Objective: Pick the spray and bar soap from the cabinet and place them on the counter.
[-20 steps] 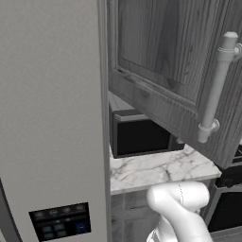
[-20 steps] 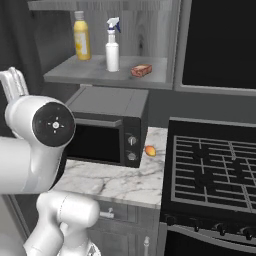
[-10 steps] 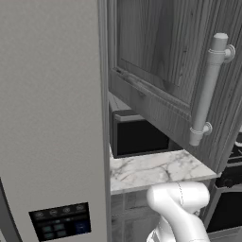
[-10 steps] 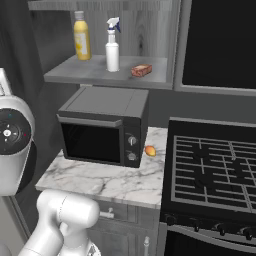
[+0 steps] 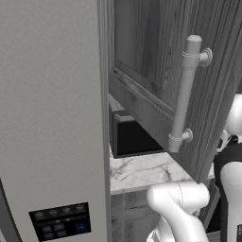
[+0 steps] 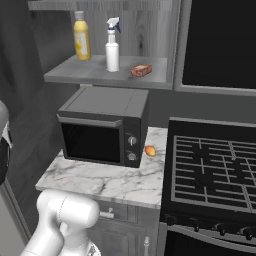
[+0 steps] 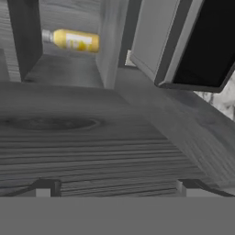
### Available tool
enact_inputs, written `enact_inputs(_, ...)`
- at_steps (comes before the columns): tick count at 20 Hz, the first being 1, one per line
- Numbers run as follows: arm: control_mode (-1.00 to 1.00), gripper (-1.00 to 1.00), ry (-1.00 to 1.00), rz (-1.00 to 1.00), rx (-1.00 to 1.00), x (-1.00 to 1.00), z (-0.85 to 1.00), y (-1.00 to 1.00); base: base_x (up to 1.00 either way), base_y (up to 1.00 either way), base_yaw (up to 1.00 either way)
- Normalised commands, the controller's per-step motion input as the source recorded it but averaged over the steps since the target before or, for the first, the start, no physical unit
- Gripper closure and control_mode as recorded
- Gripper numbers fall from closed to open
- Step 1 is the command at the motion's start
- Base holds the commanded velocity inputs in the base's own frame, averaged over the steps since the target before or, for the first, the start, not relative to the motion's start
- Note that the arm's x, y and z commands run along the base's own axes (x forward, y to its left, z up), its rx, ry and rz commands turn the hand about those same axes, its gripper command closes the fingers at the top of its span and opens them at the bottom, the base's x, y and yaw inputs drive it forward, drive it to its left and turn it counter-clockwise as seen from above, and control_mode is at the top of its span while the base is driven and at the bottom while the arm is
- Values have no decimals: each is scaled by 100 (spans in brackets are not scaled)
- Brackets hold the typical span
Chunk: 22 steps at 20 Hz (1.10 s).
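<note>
The spray (image 6: 112, 46), a white bottle with a blue trigger, stands upright on the open cabinet's shelf (image 6: 95, 76). The bar soap (image 6: 141, 70) lies just right of it on the same shelf. The cabinet door (image 5: 156, 71) hangs open with its long bar handle (image 5: 186, 94) facing me. My gripper (image 7: 117, 187) is open, fingertips (image 7: 46, 186) wide apart and nothing between them, close over a dark wood-grain panel. My arm (image 5: 231, 156) rises behind the door's right edge. The marble counter (image 6: 117, 180) lies under the microwave.
A yellow bottle (image 6: 81, 41) stands left of the spray. A black microwave (image 6: 105, 125) sits on the counter with a small orange fruit (image 6: 150, 150) beside it. The black stovetop (image 6: 215, 165) is to the right. The tall grey fridge (image 5: 52, 118) walls off the left.
The cabinet door has swung further open, its handle shifting left in the left base view. My arm has moved left, nearly out of the right base view.
</note>
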Motion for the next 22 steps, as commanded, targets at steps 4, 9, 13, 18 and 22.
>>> enact_inputs(4, -100, -100, 7, 9, 3, 0, -1, 46, 0, 0, 0)
enact_inputs(9, -100, -100, 5, 7, 2, 0, 0, 44, 0, 0, 0)
enact_inputs(13, -100, -100, -3, 5, 1, -1, 10, 4, 0, 0, 0)
enact_inputs(18, -100, -100, -10, 4, 0, -12, 9, -29, 0, 0, 0)
enact_inputs(22, -100, -100, -11, 6, -3, -6, 7, -30, 0, 0, 0)
